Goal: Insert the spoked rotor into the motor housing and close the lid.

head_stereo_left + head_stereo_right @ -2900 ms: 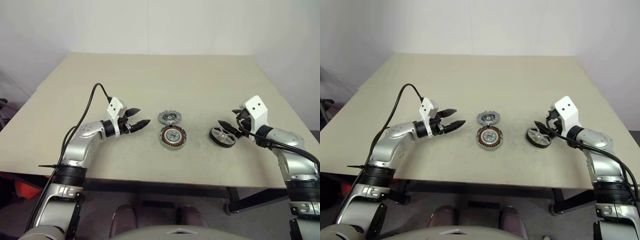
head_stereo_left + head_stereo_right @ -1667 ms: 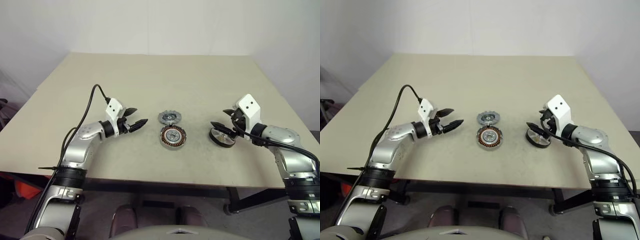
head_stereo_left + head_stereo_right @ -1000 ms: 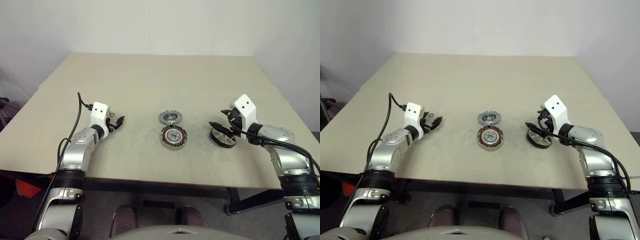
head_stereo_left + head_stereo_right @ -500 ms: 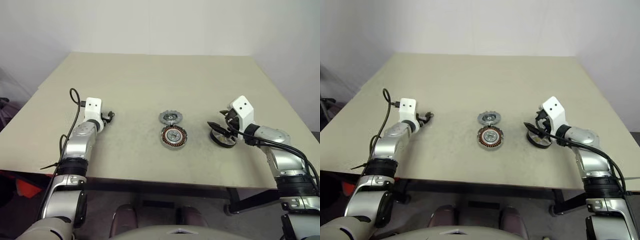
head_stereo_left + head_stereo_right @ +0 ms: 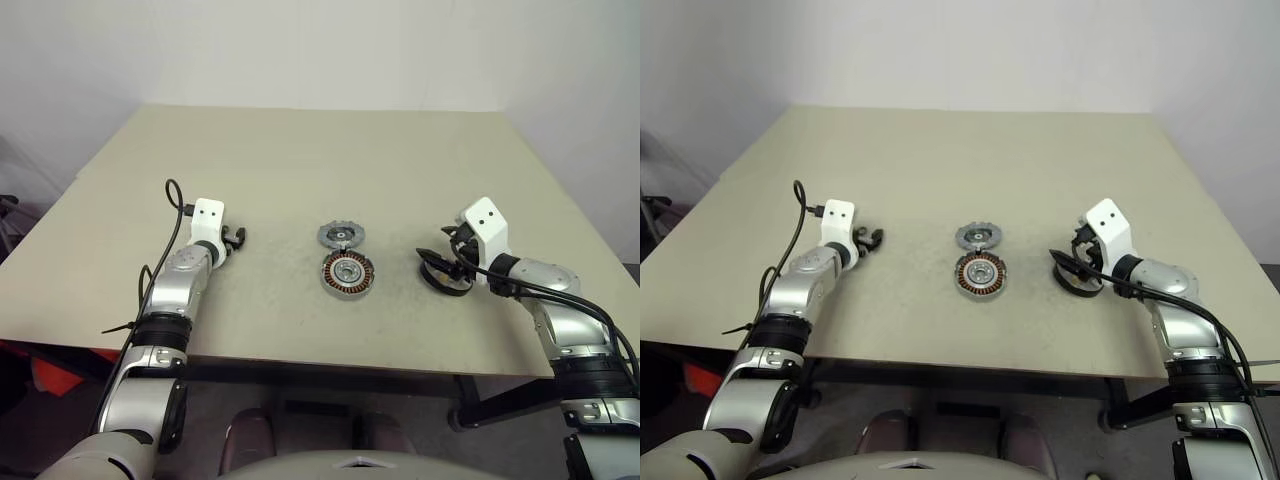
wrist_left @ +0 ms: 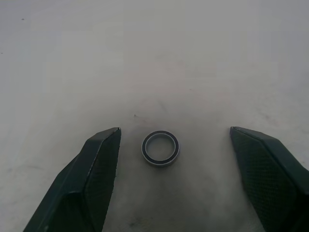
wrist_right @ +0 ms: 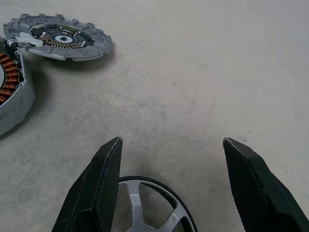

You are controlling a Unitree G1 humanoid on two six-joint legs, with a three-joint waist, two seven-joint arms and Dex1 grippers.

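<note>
Beige table [image 5: 300, 160] is showing the left gripper [image 6: 174, 145], withdrawn leftward, gaping empty; right gripper [image 7: 169, 159] gaping over unlifted spoked rotor [image 7: 145, 208]

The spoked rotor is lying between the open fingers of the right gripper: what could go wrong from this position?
1. The right gripper is open over the spoked rotor, which lies flat on the table; a closing pinch might slip off the black rim or push the rotor along.
2. The lid lies open beside the motor housing; carrying the rotor across could knock it.
3. The left gripper is open around a small ring, which could be nudged.
</note>
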